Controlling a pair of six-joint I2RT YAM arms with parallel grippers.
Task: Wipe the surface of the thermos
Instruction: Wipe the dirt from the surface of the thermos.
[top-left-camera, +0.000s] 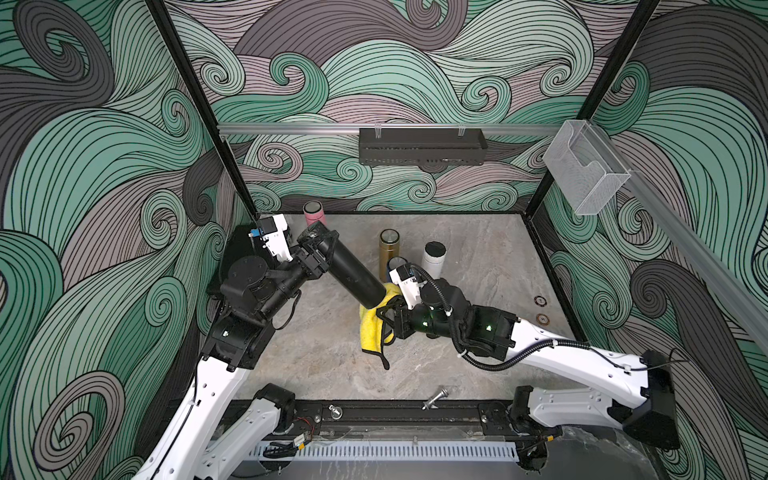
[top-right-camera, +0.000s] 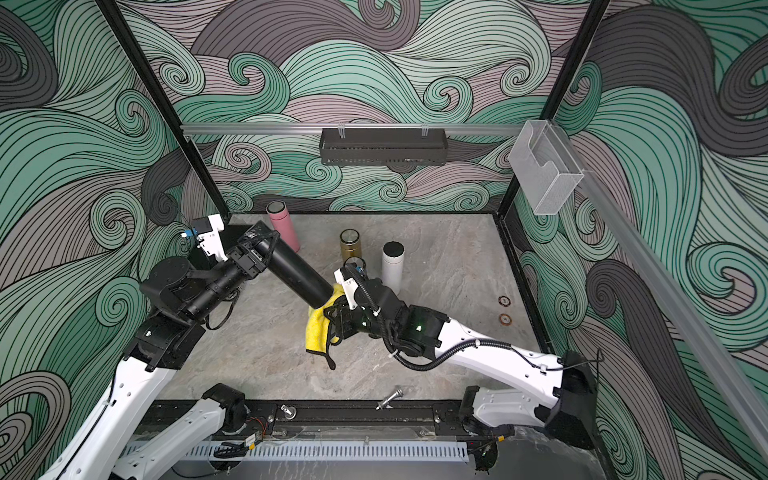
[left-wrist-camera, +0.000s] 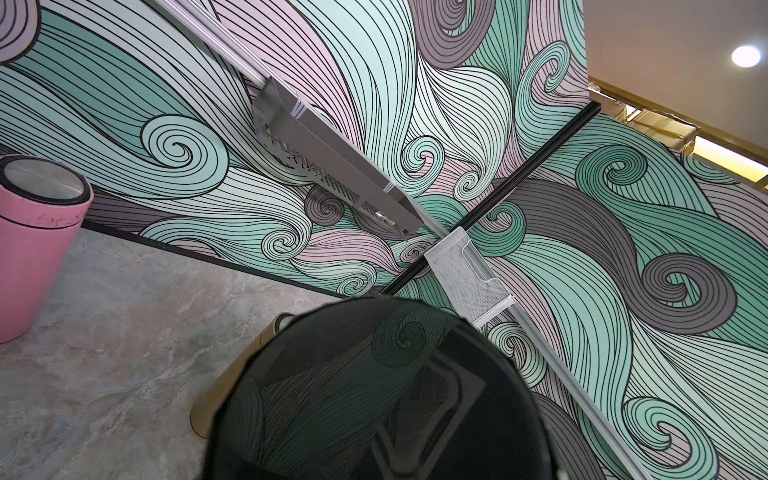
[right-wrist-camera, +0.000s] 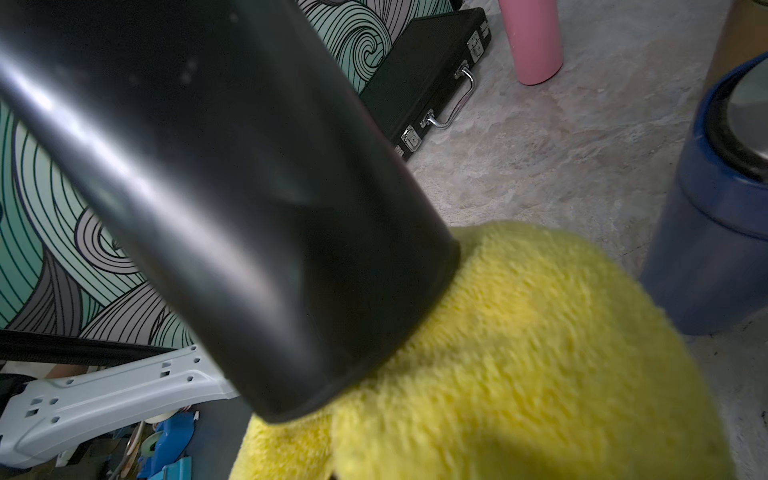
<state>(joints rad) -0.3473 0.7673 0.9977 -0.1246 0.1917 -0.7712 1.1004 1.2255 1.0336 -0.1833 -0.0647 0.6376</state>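
Thermos slants diag., base low on cloth; L fingers clamp lid end, R fingers pinch cloth.

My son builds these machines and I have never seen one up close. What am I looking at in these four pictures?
This is a robot with two arms working over a table. Two pictures look down on the whole scene from a pair of cameras set side by side. The other two come from a small camera on each arm's wrist, so they show things very close.

The left hand is closed around the lid end of a black thermos and holds it tilted. The right hand grips a yellow cloth, which touches the lower end of the black thermos. The right wrist view shows that contact close up.

Standing on the table behind are a pink thermos, a gold thermos, a white thermos and a blue thermos.
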